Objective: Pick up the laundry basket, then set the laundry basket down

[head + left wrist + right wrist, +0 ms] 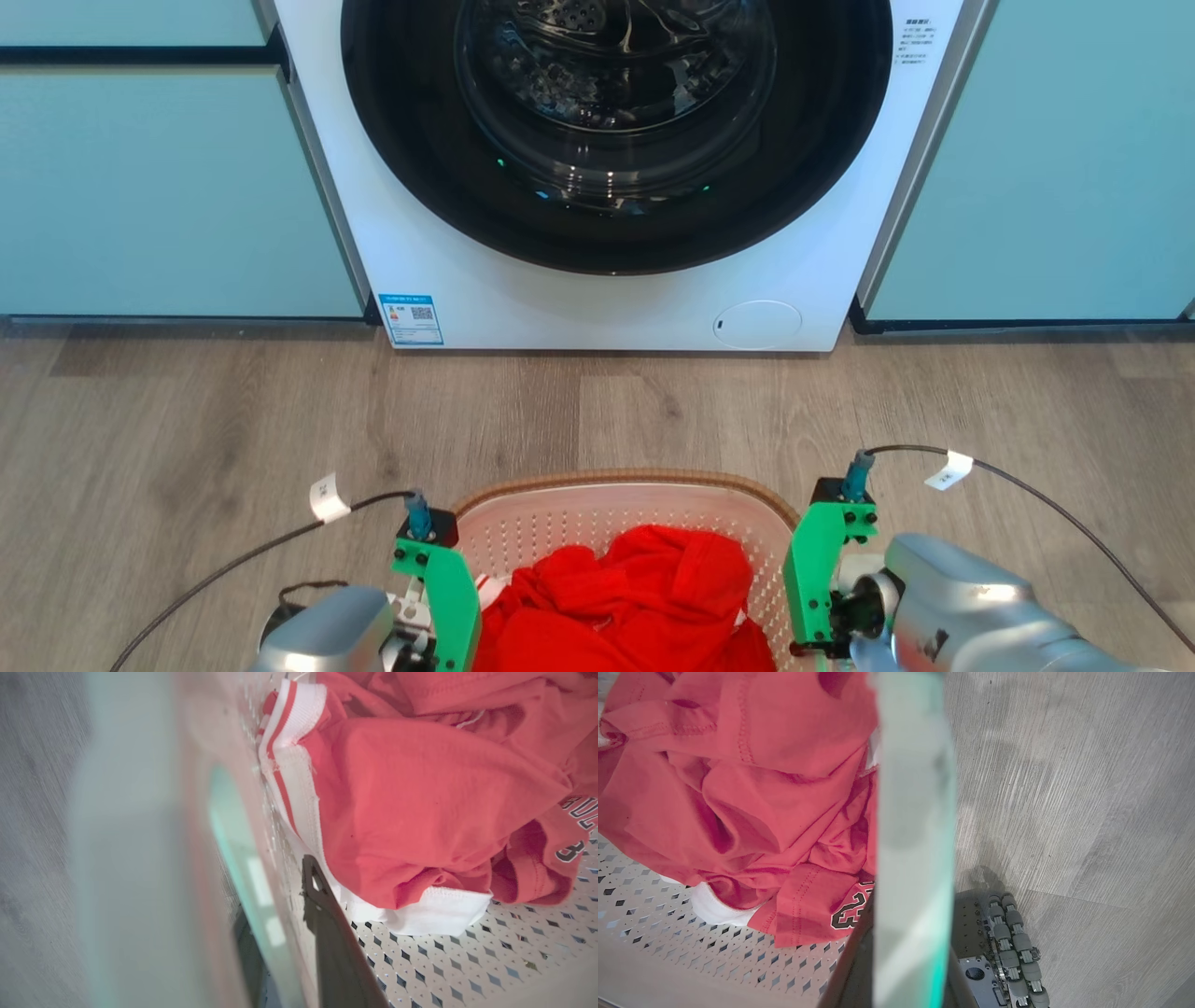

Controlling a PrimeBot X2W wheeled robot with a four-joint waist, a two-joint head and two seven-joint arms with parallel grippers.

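Note:
The laundry basket [560, 525], white and perforated with a brown rim band, sits low in the head view between my two arms, with red clothing [644, 597] in it. My left gripper [275, 896] is shut on the basket's left wall: one dark finger [327, 924] lies inside against the perforated wall, the other outside. My right gripper [908, 938] is shut on the right rim in the same way, the blurred rim [915, 812] running up between its fingers. The handles are hidden.
A white front-loading washing machine [616, 299] with its dark round door stands straight ahead between pale teal cabinets [168, 187]. Wood-look floor [233, 420] lies between it and the basket. My wheeled base [1008, 947] shows beneath the right rim.

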